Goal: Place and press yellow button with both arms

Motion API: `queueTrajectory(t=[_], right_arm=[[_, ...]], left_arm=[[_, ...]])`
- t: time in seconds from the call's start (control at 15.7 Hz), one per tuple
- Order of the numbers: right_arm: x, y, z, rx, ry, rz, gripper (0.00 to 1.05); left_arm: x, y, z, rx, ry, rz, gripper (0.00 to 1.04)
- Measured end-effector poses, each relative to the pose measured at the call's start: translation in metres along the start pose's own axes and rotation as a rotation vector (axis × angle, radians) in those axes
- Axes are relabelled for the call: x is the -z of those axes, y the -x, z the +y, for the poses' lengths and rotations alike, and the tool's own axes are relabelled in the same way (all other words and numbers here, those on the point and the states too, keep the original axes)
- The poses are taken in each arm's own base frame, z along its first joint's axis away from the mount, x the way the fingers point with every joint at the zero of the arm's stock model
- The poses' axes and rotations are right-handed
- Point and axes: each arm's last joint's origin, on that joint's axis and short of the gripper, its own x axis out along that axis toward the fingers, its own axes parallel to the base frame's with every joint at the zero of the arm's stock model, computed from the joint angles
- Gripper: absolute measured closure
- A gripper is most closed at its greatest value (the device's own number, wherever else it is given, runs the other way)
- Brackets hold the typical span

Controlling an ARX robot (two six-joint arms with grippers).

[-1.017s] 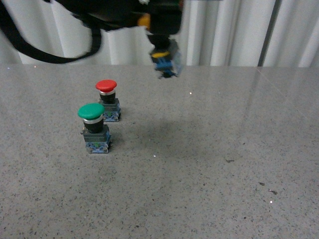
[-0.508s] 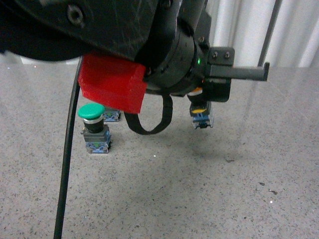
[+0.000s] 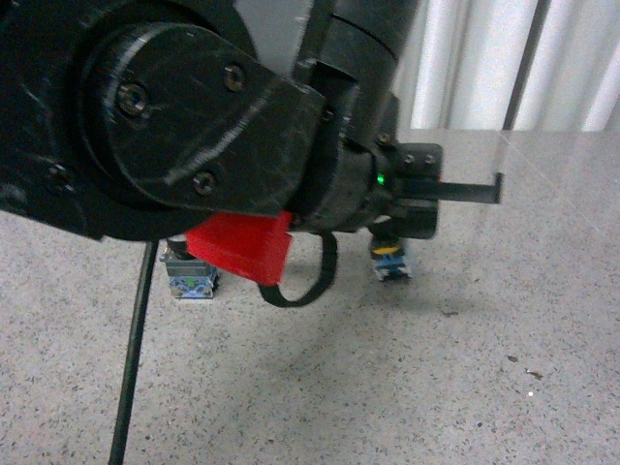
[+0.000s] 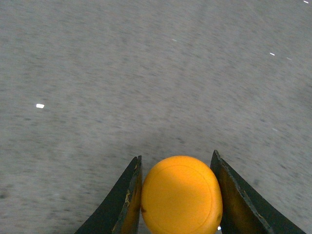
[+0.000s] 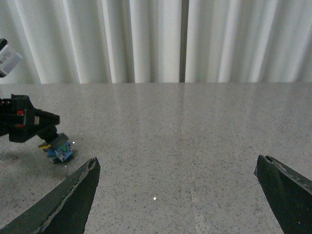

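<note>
Two arms are in play here, but the front view is mostly eaten by the left arm (image 3: 184,126). It's a big black lump filling the upper left and centre of the frame, with a red plastic part (image 3: 237,247) sticking out underneath.

The left gripper (image 3: 392,232) pokes out just right of centre and it's clamped on the yellow button (image 3: 390,266). From the front you only catch the button's blue base hanging below the gripper, very low over the speckled grey table (image 3: 436,387). Honestly can't tell if the base is actually touching the surface or just above it.

The left wrist view settles the grip. The round yellow cap sits at the bottom centre of the frame, squeezed between the two dark fingers (image 4: 127,200), with grey table beyond it.

The right gripper (image 5: 176,163) is spread wide with nothing between its fingers, one tip in the lower left and one in the lower right of its wrist view. That camera also catches the button at the left edge, looking tilted under the left gripper, well apart from the right one.

A second button (image 3: 190,276) is in the front view at lower left of centre, only its grey and blue base showing below the arm. A black cable (image 3: 131,368) drops down the lower left, and a white curtain (image 3: 542,68) hangs at the upper right.
</note>
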Motion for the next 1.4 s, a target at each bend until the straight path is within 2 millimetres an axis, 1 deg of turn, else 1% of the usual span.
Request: queueTrajectory(t=[0.06, 0.13, 0.7, 0.76, 0.89, 0.95, 1.02, 1.08, 1.21, 1.27, 1.33, 1.4], right_arm=[[0.000, 0.000, 0.000, -0.001, 0.000, -0.001, 0.07], [0.000, 0.000, 0.000, 0.000, 0.000, 0.000, 0.07], [0.000, 0.000, 0.000, 0.000, 0.000, 0.000, 0.07], [0.000, 0.000, 0.000, 0.000, 0.000, 0.000, 0.07], [0.000, 0.000, 0.000, 0.000, 0.000, 0.000, 0.07], [0.000, 0.000, 0.000, 0.000, 0.000, 0.000, 0.07], [0.000, 0.000, 0.000, 0.000, 0.000, 0.000, 0.07], [0.000, 0.000, 0.000, 0.000, 0.000, 0.000, 0.07], [0.000, 0.000, 0.000, -0.001, 0.000, 0.000, 0.07], [0.000, 0.000, 0.000, 0.000, 0.000, -0.001, 0.07], [0.000, 0.000, 0.000, 0.000, 0.000, 0.000, 0.07], [0.000, 0.000, 0.000, -0.001, 0.000, 0.000, 0.07]], left_arm=[[0.001, 0.000, -0.007, 0.026, -0.007, 0.007, 0.71], [0.000, -0.003, -0.010, -0.001, -0.008, -0.003, 0.71], [0.000, -0.005, -0.009, -0.017, -0.006, -0.009, 0.71], [0.001, -0.005, -0.010, -0.019, -0.002, -0.010, 0.68], [0.002, -0.005, -0.009, -0.017, 0.001, -0.012, 0.47], [0.001, -0.001, -0.010, 0.005, 0.005, -0.034, 0.19], [-0.017, 0.015, -0.012, 0.039, 0.007, -0.125, 0.07], [-0.025, 0.027, -0.011, 0.049, 0.000, -0.179, 0.07], [-0.044, 0.067, 0.002, 0.036, -0.041, -0.331, 0.07], [-0.051, 0.082, 0.013, 0.004, -0.066, -0.388, 0.07], [-0.055, 0.111, 0.035, -0.079, -0.114, -0.466, 0.07], [-0.055, 0.139, 0.052, -0.141, -0.149, -0.514, 0.07]])
